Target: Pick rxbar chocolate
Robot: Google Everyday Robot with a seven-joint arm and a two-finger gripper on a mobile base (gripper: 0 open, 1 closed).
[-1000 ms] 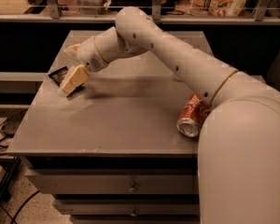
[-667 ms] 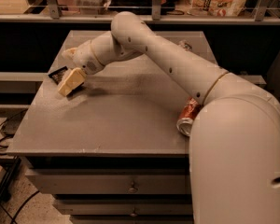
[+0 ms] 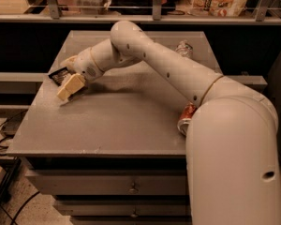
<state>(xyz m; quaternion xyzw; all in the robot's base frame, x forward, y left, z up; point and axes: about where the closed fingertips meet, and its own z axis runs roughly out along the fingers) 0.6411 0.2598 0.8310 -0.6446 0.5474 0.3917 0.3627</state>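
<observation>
The rxbar chocolate point(image 3: 59, 75) is a small flat black-wrapped bar lying at the left edge of the grey table point(image 3: 122, 121). Only its left part shows, because my gripper point(image 3: 67, 83) is down right over and against its right side. My arm reaches across the table from the lower right to that spot. The bar is not held yet.
A red soda can point(image 3: 184, 118) lies on its side at the table's right edge, half hidden by my arm. A clear plastic bottle point(image 3: 182, 47) lies at the back right. Drawers point(image 3: 107, 184) run below the tabletop. A railing and shelves stand behind.
The gripper has stayed at the bar on the left edge. The upper arm and elbow have shifted a little to the left.
</observation>
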